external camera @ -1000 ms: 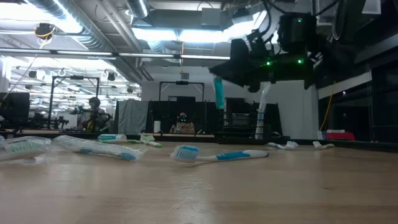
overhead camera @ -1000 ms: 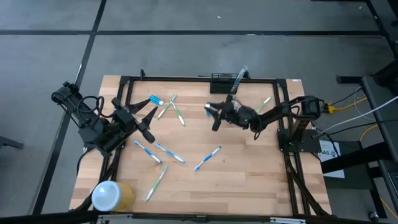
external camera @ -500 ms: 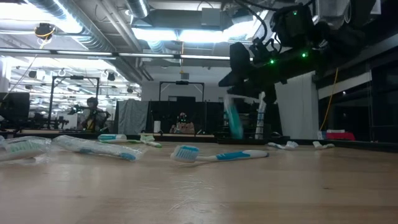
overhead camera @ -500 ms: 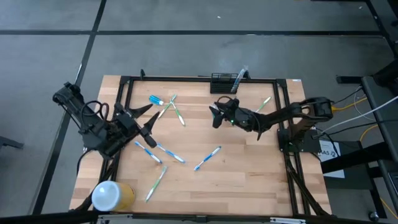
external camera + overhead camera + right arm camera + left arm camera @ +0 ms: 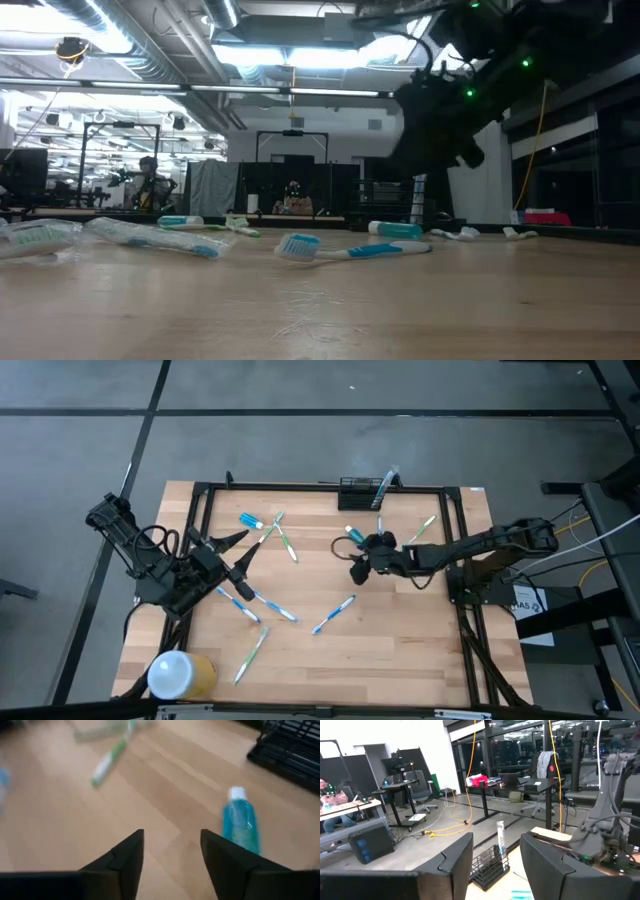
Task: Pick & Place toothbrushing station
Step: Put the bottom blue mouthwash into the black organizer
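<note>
The black toothbrushing station [image 5: 366, 488] sits at the top middle of the table [image 5: 400, 650]. The right gripper [image 5: 357, 558] is in the middle, fingers apart and empty, beside a small blue tube [image 5: 354, 535]. The left gripper [image 5: 240, 560] waits on the left, fingers apart.

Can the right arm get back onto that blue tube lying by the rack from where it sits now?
Probably yes. The right gripper is open and empty just short of the blue tube, which lies on bare wood with nothing between them. The black rack stands farther back, clear of the approach.
</note>
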Motion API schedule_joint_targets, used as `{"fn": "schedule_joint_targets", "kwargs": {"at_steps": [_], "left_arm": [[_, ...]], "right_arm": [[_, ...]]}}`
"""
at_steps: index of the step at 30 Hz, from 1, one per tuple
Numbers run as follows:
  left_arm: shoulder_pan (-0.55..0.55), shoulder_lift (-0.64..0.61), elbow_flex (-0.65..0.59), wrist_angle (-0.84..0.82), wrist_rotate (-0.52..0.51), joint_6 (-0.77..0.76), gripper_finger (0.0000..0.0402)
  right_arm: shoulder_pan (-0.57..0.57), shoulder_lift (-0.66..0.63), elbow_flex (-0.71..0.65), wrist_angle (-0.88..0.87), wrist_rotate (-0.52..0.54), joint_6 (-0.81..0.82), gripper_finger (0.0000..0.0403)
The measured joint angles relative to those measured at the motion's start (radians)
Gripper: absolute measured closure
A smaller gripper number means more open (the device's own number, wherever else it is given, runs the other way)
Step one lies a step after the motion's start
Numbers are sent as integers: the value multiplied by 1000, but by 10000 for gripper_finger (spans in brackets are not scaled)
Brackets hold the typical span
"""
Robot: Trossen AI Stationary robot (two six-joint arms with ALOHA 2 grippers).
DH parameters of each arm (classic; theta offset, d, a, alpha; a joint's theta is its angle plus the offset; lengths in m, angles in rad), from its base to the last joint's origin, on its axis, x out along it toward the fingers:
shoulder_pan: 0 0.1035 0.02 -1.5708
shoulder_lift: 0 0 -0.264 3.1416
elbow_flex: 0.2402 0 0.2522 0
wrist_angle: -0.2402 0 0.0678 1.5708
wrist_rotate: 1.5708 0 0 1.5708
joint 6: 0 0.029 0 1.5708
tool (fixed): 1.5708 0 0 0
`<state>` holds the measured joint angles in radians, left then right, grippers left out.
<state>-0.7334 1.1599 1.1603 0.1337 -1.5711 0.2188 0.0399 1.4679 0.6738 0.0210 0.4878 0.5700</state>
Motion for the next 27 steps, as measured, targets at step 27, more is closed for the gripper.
{"fn": "schedule_joint_targets", "kwargs": {"at_steps": [27], "left_arm": [[-7, 4, 0, 30, 0, 13, 242]], "right_arm": [[-368, 495, 712, -718, -397, -277, 280]]}}
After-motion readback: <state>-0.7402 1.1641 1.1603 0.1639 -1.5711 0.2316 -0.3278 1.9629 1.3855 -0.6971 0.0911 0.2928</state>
